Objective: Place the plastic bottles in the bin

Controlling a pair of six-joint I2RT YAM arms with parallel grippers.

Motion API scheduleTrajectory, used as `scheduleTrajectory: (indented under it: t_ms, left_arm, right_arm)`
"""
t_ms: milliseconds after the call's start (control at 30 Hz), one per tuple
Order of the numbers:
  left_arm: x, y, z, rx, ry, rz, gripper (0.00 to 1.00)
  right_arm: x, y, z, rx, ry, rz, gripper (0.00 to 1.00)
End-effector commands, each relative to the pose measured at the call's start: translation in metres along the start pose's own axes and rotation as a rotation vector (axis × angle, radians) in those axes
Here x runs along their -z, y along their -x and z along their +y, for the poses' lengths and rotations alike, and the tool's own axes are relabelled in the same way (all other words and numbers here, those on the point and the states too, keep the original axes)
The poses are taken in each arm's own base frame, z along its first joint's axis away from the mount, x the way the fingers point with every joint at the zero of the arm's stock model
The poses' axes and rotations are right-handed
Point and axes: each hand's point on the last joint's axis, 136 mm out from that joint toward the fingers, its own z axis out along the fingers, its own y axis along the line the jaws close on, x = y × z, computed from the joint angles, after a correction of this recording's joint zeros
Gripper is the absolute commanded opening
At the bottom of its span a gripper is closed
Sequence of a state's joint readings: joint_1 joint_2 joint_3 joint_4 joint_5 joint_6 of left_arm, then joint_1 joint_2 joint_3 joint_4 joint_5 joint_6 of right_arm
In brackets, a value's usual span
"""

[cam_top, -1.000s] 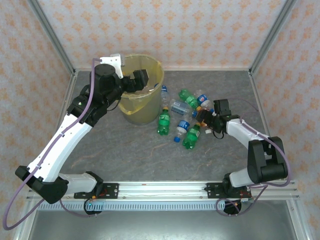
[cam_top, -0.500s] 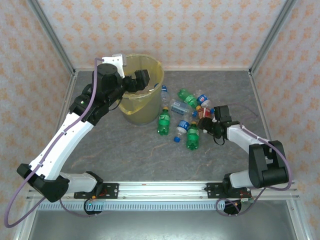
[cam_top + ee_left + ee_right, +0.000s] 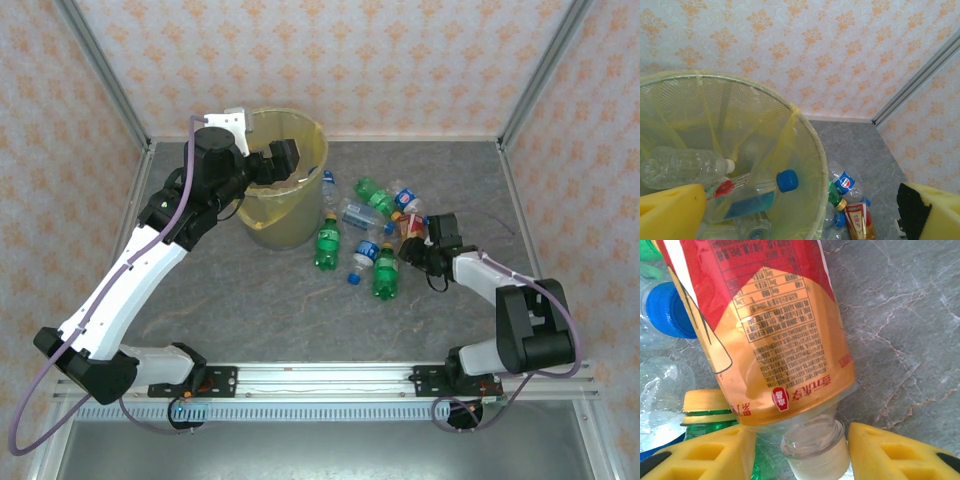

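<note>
Several bottles lie inside the bin [image 3: 275, 225], seen from the left wrist, among them a clear bottle [image 3: 685, 167] with a white cap at the left of that frame, and a blue-capped bottle [image 3: 757, 192] just right of it. The bin stands at the upper left of the table [image 3: 300, 310] in the top view. The left gripper [image 3: 283, 160] hangs over the bin's mouth. Its yellow fingers [image 3: 670, 210] sit at the two bottom corners of the wrist frame, wide apart, with nothing held between them.

Loose bottles [image 3: 327, 245] lie in a cluster right of the bin, near the middle of the top view. The right gripper [image 3: 415, 243] is low at the cluster's right edge, on the orange bottle [image 3: 770, 325]. That bottle lies on the table with its white cap [image 3: 815, 455] between the yellow fingers [image 3: 895, 452]. The right finger is at the cap; a sliver of gap shows on the left, so the jaws are part open and not clamped.
</note>
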State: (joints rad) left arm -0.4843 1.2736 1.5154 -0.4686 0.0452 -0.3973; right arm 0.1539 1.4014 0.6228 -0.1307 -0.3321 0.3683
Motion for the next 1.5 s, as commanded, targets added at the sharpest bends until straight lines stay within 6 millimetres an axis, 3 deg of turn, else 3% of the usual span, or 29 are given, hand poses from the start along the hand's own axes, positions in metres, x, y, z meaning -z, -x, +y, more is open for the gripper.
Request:
scheduleTrajectory:
  t_ms: [0,200,400,800,1067,1200,1467]
  left_arm:
    - [0.011,0.006,-0.004,0.019,-0.017,-0.019,0.99]
    - [0.012,0.004,-0.002,0.022,-0.014,-0.017,0.99]
    - [0.012,0.006,-0.004,0.025,-0.019,-0.019,0.99]
    - [0.017,0.009,-0.002,0.025,-0.01,-0.028,0.99]
    - [0.024,0.008,0.0,0.034,-0.009,-0.038,0.99]
    - [0.026,0.007,0.002,0.037,-0.002,-0.034,0.99]
    - [0.029,0.006,0.003,0.07,-0.005,-0.035,0.99]
  right_arm:
    - [-0.007,0.0,-0.009,0.012,-0.037,-0.011,0.51]
    - [-0.013,-0.004,-0.013,0.035,-0.074,0.002,0.56]
    - [-0.012,-0.001,-0.009,0.068,-0.09,-0.028,0.46]
    - [-0.006,0.002,-0.005,0.093,-0.103,-0.094,0.4]
    - [-0.015,-0.003,-0.007,0.083,-0.115,-0.064,0.44]
    - [-0.017,-0.003,-0.005,0.088,-0.115,-0.059,0.37]
    - [0.008,0.002,0.002,0.094,-0.093,-0.11,0.32]
